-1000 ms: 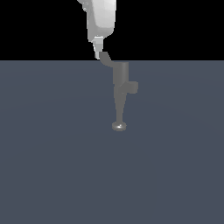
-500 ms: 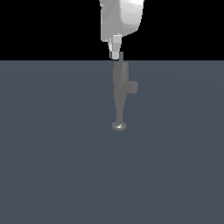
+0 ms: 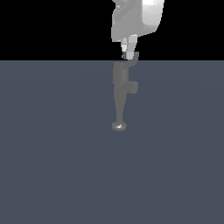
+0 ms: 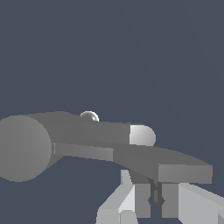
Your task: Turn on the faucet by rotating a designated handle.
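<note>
Hand [image 4: 156, 197] nearly closed beside handle [image 4: 175, 168].

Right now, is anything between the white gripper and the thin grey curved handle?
Nothing: in the exterior view the gripper tip sits right against the handle on the faucet.
</note>
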Controlling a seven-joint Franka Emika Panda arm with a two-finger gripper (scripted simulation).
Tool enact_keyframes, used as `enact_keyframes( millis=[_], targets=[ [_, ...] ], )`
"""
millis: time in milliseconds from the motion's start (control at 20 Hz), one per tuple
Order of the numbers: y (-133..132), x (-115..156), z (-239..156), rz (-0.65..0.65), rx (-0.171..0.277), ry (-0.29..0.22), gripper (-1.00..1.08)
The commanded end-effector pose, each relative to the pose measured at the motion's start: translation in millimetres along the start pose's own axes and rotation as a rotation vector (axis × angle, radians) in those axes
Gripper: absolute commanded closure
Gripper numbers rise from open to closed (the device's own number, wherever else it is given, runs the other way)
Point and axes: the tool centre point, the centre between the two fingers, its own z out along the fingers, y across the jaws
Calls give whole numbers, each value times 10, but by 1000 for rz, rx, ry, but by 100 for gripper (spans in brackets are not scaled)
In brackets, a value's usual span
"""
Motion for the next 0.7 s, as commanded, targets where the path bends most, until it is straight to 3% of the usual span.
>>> enact_keyframes(
  millis=[0,350,400,450,650],
  targets=[
    [38,229,19,17,-3,0,108],
    [66,606,28,23,-6,0,108],
    [66,606,28,23,-6,0,108],
    [-16,384,3,-12,-1,-2,108],
    [-98,503,8,-7,-1,-2,108]
  ],
)
